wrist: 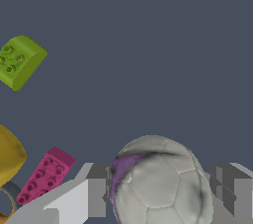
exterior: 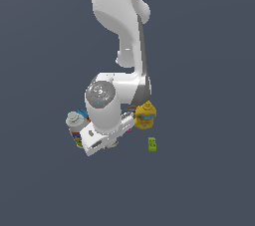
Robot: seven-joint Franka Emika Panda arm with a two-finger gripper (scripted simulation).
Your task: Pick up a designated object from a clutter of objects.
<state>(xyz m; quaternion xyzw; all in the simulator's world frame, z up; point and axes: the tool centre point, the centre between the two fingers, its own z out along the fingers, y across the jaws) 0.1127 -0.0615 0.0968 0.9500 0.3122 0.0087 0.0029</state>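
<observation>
Two fingers of the pincer [wrist: 160, 196] bracket the small whitish-grey ball [wrist: 158, 183], one on each side; the wrist view does not settle whether the pads touch it, so grip state: cannot tell. Pink block [wrist: 44, 174] lies just beside one finger, with the yellow object [exterior: 145, 115] beyond it; green block [wrist: 20, 61] well apart. Advice: close evenly across the ball's widest part, confirm both pads seat, then lift straight up.

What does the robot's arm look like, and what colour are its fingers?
The arm is smooth, shiny white, built of fat rounded pieces with dark grey bands at the joints. One joint has a round grey cap. Its hand is a boxy white block. The fingers are grey and squared-off. No cables show.
</observation>
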